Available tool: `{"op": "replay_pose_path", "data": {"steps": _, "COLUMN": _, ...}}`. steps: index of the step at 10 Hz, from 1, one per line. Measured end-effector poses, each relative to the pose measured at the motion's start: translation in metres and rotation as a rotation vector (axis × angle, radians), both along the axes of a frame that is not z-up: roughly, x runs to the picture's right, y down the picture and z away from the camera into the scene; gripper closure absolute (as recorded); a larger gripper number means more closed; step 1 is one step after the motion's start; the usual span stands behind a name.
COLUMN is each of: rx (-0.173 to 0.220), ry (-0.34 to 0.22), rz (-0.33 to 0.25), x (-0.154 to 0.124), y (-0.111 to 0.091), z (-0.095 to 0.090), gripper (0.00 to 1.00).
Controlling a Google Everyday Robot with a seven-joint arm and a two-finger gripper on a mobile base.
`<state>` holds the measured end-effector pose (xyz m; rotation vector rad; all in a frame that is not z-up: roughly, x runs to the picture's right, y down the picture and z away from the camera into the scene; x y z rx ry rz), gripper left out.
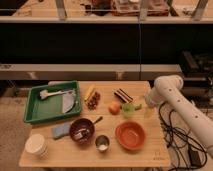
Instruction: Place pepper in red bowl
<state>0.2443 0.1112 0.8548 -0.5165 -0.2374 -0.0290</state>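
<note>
Gripper (pixel 148 109) at worktop (pixel 75 156) right edge, beside pepper (pixel 138 106).
Pepper just left of it, axis seems approx. left-right; red bowl (pixel 130 135) toward cam. Grip state: can't tell.

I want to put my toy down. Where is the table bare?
Bare wood lies in the front right corner, right of the red bowl, and between white cups and metal cup. The middle is crowded; the gripper hangs by the green cup.

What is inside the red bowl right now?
Nothing: the red bowl shows its inside bare, with nothing covering it. The gripper hangs beside the green cup, behind the bowl.
</note>
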Motion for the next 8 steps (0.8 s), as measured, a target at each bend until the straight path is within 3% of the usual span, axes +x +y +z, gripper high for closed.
{"op": "replay_pose_path", "data": {"steps": 4, "rx": -0.015, "ry": -0.017, "rz": -0.033, "x": -0.014, "y": -0.001, "z": 0.022, "gripper": 0.41}}
{"op": "replay_pose_path", "data": {"steps": 8, "rx": -0.053, "ry": -0.025, "rz": -0.025, "x": -0.019, "y": 0.002, "z": 0.052, "gripper": 0.41}}
